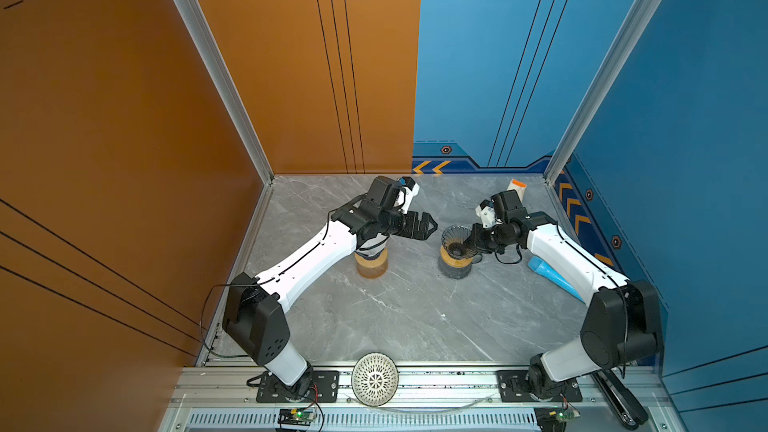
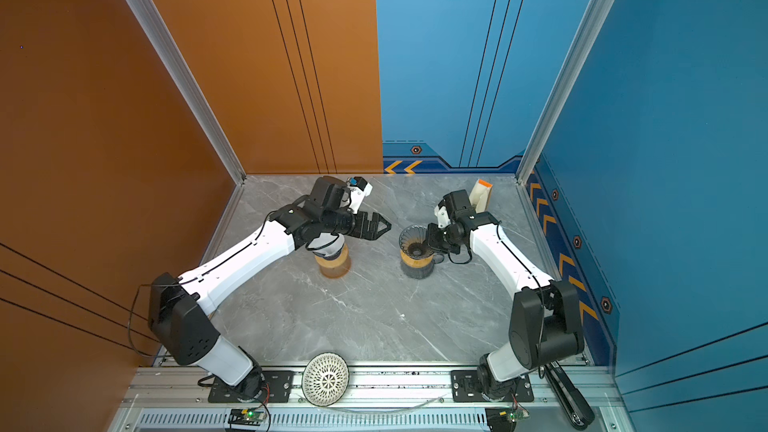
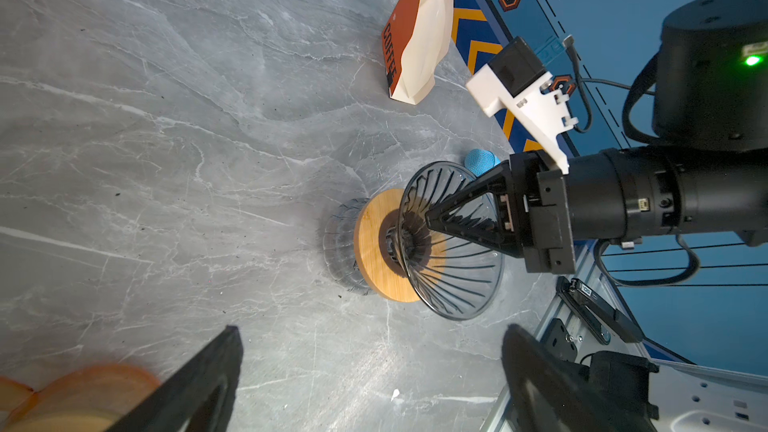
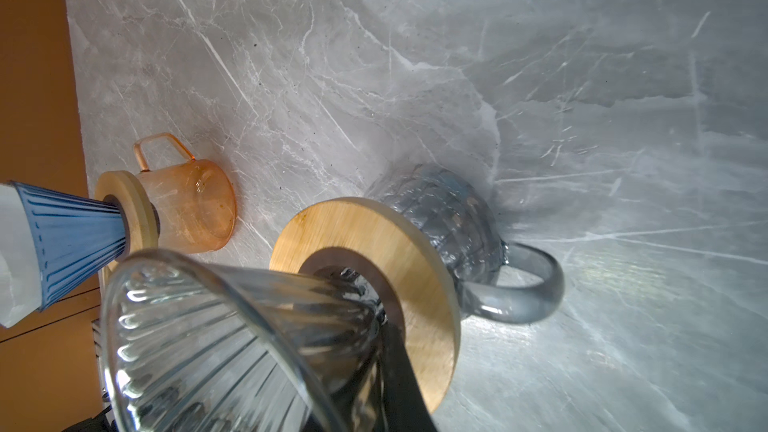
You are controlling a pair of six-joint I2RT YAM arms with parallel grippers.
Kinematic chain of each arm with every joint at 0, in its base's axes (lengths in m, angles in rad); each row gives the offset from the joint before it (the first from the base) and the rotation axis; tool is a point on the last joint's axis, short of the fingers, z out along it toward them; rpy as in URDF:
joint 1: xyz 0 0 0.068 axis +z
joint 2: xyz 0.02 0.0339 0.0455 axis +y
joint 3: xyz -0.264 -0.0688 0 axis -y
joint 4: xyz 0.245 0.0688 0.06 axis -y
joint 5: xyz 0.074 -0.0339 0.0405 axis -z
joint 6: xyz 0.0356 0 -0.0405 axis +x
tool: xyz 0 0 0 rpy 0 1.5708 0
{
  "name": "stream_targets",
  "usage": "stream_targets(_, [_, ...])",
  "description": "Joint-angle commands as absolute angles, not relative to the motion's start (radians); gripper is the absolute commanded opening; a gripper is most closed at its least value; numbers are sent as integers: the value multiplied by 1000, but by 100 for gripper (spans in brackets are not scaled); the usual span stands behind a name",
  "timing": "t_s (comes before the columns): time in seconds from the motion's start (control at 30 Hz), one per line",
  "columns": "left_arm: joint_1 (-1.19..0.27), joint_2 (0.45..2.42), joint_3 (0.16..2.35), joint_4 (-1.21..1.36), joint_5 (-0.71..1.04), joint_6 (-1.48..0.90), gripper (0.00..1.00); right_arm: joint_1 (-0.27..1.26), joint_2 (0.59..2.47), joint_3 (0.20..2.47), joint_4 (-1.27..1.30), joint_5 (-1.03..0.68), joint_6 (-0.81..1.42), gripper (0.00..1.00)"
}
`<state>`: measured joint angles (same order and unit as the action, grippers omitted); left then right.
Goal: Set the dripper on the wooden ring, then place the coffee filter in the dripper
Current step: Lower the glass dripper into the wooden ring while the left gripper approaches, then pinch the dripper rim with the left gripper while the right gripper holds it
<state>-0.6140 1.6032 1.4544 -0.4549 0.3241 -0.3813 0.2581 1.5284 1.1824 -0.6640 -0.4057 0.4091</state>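
Looks like the placing step is basically done. The white coffee filter point(image 4: 16, 251) sits in the blue dripper point(image 4: 75, 238), below the left gripper point(image 1: 428, 225) and back toward its wrist. That gripper's jaws are spread wide and empty. The right gripper point(image 3: 436, 218) is clenched at the clear dripper point(image 3: 457, 280)'s wall, though it's hard to tell if it's actually pinching glass. Next up is probably lifting the left arm away without snagging the paper.

A: Off-task items, referenced to the marble table point(image 1: 395, 317)?
B: Coffee bag point(image 1: 518, 188) upright, far right corner. Blue ribbed cone point(image 1: 548, 274) lying along right edge. White lattice bowl point(image 1: 375, 379) just beyond near edge.
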Motion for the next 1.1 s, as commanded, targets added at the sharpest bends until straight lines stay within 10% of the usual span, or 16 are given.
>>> stream_targets(0.0, [-603,1615,1499,-506,359,-347,98,288,1566,1187,-676,-449,413,0])
stream_targets(0.73, [-629,1719,1588,-523,412,-361,98,307,1502,1255,-728,-348,397,30])
stream_targets(1.07, [-639,1796,1617,-523,397,-397,80,290,1440,1273,-768,-310,396,32])
